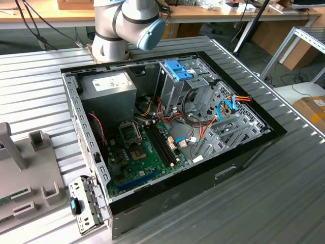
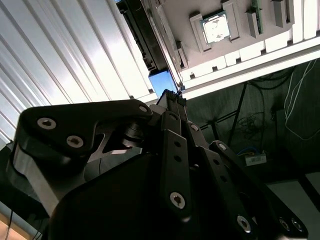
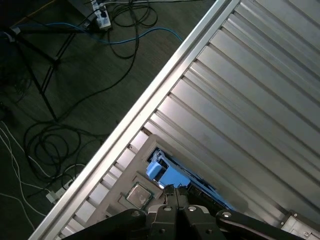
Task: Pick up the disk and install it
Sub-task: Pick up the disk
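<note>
In both wrist views my gripper [image 2: 174,96] [image 3: 175,189] has its fingertips pressed together, shut. Just past the tips the disk [image 2: 161,82] [image 3: 167,175] is seen edge-on, a dark slab with light-blue plastic at its near end. It lies over the grey parts fixture [image 2: 260,50] [image 3: 120,175] near the table's edge. I cannot tell whether the tips touch the disk. The open computer case [image 1: 203,168] lies on its side in the exterior view, and the arm's base [image 1: 109,30] stands behind it.
A processor chip [image 2: 216,27] [image 3: 137,195] sits in the fixture beside the disk. Inside the case are a grey power-supply box [image 1: 106,84] and a drive cage with a blue latch [image 1: 177,71]. A small silver bracket [image 1: 84,208] lies by the case. Cables trail on the floor [image 3: 60,140].
</note>
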`<state>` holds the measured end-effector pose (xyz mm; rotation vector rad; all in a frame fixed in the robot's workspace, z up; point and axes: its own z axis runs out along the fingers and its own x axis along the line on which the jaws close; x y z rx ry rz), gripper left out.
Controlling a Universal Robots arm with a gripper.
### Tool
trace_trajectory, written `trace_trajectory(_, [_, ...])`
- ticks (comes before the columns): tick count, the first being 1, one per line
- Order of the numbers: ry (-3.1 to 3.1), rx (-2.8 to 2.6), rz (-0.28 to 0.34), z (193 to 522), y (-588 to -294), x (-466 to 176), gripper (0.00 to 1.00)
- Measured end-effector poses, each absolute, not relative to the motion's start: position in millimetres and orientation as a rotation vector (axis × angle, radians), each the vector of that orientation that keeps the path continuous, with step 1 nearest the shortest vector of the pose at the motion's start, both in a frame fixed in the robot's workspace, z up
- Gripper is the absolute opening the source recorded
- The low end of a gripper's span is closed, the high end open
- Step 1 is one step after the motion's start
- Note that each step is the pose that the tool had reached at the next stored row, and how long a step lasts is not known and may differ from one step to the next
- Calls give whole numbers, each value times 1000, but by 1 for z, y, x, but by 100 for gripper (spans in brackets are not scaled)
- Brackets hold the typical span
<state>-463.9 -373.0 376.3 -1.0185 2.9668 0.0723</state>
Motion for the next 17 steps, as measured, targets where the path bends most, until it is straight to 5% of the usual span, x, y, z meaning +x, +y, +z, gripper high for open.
trace_trajectory(17, [2952, -1062, 72, 376, -373, -464, 11])
